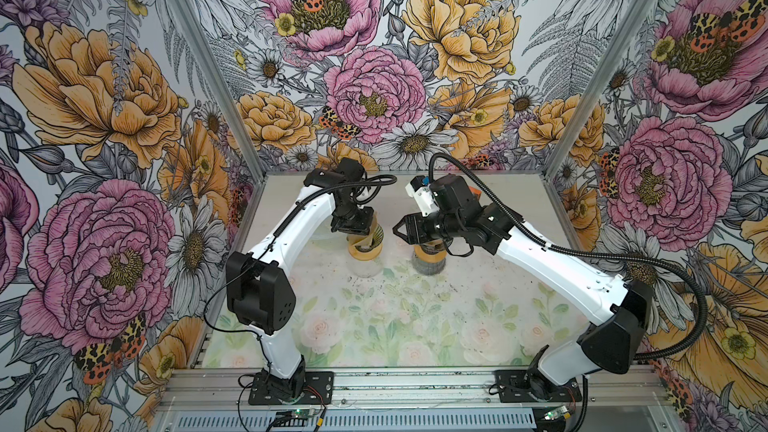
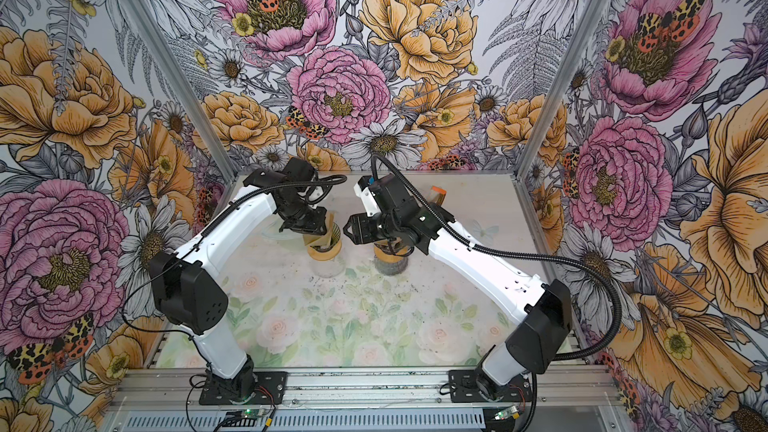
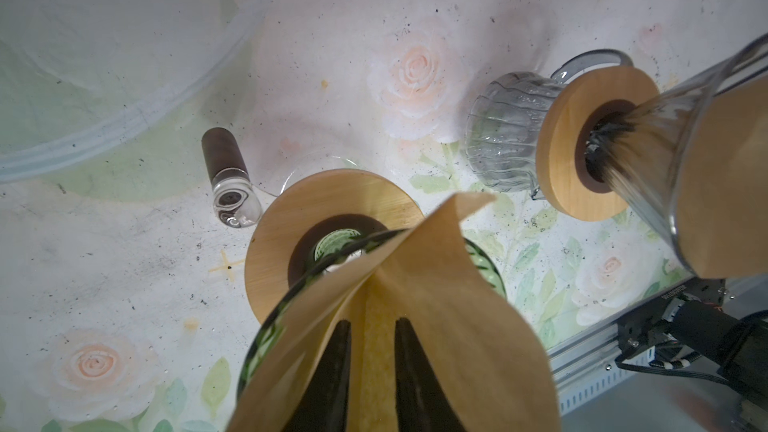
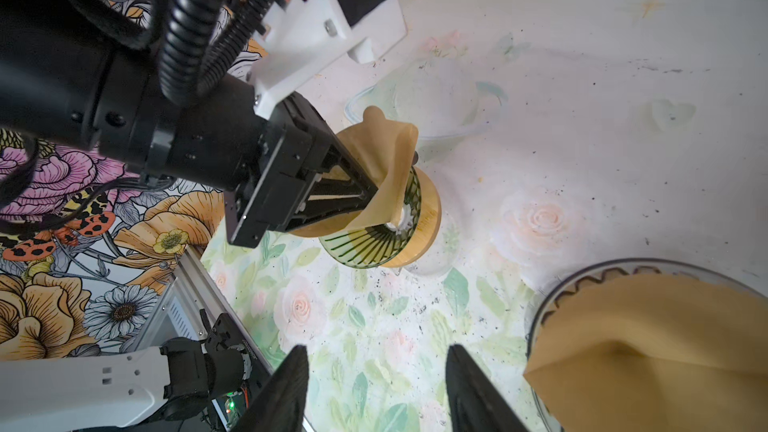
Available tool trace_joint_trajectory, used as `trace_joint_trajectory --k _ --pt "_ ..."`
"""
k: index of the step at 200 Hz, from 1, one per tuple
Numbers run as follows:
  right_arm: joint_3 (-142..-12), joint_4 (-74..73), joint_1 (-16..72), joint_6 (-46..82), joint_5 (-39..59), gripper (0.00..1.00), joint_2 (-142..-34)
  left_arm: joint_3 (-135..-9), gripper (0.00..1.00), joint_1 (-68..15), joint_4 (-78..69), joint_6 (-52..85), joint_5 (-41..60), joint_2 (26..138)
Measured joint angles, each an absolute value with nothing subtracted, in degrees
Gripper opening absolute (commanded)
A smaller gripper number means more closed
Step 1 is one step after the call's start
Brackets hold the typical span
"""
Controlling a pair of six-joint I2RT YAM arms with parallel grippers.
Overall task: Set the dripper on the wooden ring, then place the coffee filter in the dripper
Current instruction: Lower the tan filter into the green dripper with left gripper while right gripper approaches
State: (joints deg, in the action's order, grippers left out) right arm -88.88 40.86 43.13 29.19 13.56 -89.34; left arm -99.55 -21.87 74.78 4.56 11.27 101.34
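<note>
Pretty bright all round: light is spread softly from above, so only faint, fuzzy shadows are thrown on the pale rose-printed worktop (image 1: 374, 326). Both top views are kept sharp, though the silver frame posts (image 1: 201, 56) are splayed outward. In the wrist views the close black fingers (image 4: 286, 392) are blurred and the worktop's far end is washed out.

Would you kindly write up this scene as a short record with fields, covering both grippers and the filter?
left gripper: part open, fingers inside the coffee filter
coffee filter: partly inside the green dripper, upper edges flaring above the rim
right gripper: open, empty
second dripper: holds a second filter
vial: lying on its side on the table
</note>
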Motion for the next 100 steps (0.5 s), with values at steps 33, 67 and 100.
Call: trace_joint_trajectory --k 33,67,100 --pt "-91.77 40.88 43.97 30.70 11.73 0.59 -92.82 -99.55 0.20 -21.87 74.78 4.80 11.27 101.06" --pt "-95.29 40.86 44.07 32.01 10.48 0.62 -96.73 -99.55 0.20 -21.82 74.78 5.85 11.27 99.88" --pt "-98.26 40.84 44.25 32.36 10.15 0.64 -99.94 -99.55 0.21 -21.45 74.78 6.70 11.27 98.67"
